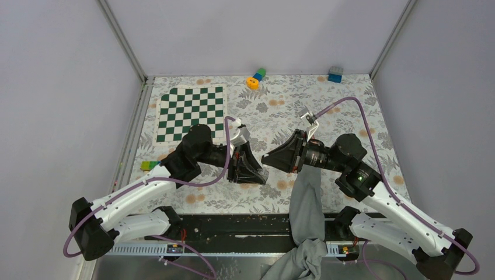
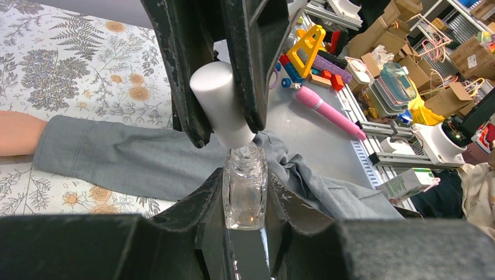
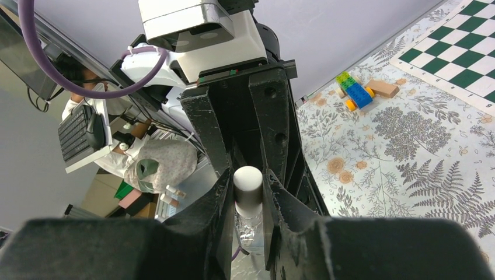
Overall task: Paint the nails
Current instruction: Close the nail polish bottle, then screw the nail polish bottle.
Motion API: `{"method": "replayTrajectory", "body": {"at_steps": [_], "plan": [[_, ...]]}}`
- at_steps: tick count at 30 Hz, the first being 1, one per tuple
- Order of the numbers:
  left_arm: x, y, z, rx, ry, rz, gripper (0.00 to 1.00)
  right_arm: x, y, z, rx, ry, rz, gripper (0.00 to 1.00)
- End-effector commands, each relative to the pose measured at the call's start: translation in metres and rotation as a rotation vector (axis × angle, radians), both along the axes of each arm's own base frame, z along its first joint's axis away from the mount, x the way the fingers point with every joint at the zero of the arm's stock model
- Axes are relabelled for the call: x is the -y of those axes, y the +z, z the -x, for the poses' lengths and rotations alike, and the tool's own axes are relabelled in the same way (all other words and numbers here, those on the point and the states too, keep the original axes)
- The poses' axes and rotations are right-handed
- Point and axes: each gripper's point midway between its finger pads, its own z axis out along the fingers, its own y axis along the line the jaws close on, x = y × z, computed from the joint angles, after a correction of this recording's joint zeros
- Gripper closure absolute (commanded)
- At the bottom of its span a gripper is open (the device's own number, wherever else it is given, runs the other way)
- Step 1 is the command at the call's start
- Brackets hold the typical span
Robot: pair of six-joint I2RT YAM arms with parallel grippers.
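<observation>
My left gripper (image 1: 260, 170) is shut on a small clear glass polish bottle (image 2: 245, 189). My right gripper (image 1: 267, 158) meets it tip to tip and is shut on the bottle's white cap (image 3: 248, 185), which is just off the bottle neck. The left wrist view shows the cap (image 2: 220, 102) between the right gripper's fingers (image 2: 181, 70). A grey sleeve (image 1: 306, 198) lies on the table under the right arm, and bare skin (image 2: 14, 133) shows at its end. The nails are hidden in every view.
A green-and-white chessboard (image 1: 190, 114) lies at the back left. A yellow, green and blue toy (image 1: 255, 77) and a blue block (image 1: 335, 74) sit by the back wall. A small coloured brick car (image 1: 149, 165) is beside the left arm.
</observation>
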Motion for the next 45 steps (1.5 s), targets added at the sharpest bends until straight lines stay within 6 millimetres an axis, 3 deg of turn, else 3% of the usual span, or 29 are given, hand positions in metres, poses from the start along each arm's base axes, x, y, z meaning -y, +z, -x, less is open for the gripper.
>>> {"method": "replayTrajectory", "body": {"at_steps": [1,29,45], "plan": [[0.000,0.017,-0.001,0.056,-0.002,0.069,1.00,-0.002,0.008,0.006,0.042,0.030,-0.023,1.00],[-0.008,0.029,-0.015,0.037,0.050,0.130,1.00,-0.005,-0.007,0.007,0.067,0.028,0.033,1.00],[-0.010,0.031,-0.020,0.028,0.069,0.147,1.00,-0.013,-0.027,0.014,0.175,0.045,0.113,1.00]]}}
